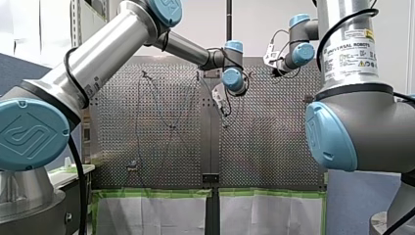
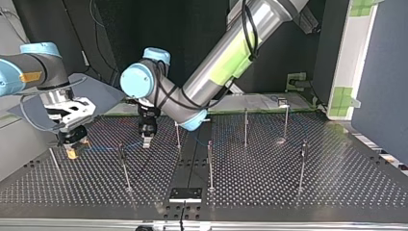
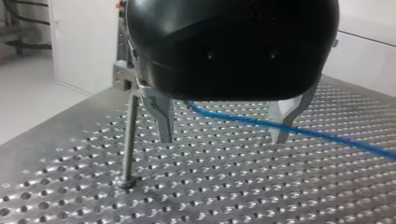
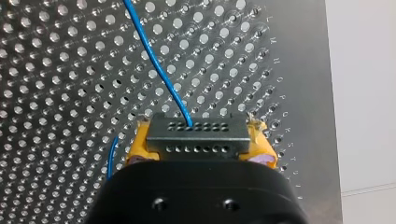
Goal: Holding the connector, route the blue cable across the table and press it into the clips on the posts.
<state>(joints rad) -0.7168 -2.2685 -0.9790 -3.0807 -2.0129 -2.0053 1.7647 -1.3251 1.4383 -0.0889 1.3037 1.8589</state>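
Observation:
In the right wrist view my right gripper (image 4: 198, 151) is shut on the grey connector (image 4: 197, 135), which sits between its yellow pads (image 4: 140, 144). The blue cable (image 4: 159, 60) leaves the connector and runs ahead over the perforated table. My left gripper (image 3: 222, 140) stands open just above the table, its metal fingers (image 3: 163, 121) wide apart, and the blue cable (image 3: 243, 120) passes between them without being gripped. A thin post (image 3: 130, 135) stands beside one finger. In the top view my right gripper (image 2: 72, 144) is at the left and my left gripper (image 2: 146, 139) near the middle.
Several thin posts rise from the table (image 2: 288, 187), among them one (image 2: 124, 166) near my left gripper, one (image 2: 210, 166) at the centre and one (image 2: 303, 163) at the top view's right. A black plate (image 2: 185, 194) lies at the near edge.

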